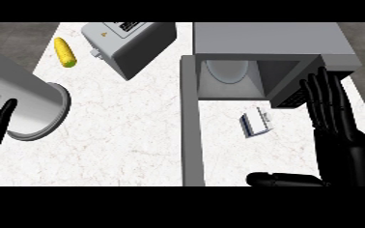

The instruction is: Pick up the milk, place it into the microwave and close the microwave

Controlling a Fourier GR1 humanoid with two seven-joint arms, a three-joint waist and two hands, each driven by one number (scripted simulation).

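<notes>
Cutting across the left edge, a grey cylinder (28, 104) was seen, with only a sliver of the left hand (6, 118) shown, so its fingers could not be judged. A corn cob (65, 52) and a toaster (128, 41) were set on the white marbled counter (128, 140). The microwave (271, 58) stood open, its door (191, 121) swung out. The milk (255, 123) lay on the counter just before it, its printing illegible. The right hand (333, 121) was held with fingers straight and spread, empty.

White marbled stone-look counter (135, 135), matt grey metal-look microwave (271, 38), smooth matt toaster (128, 43), glossy black fingers (329, 101)
</notes>
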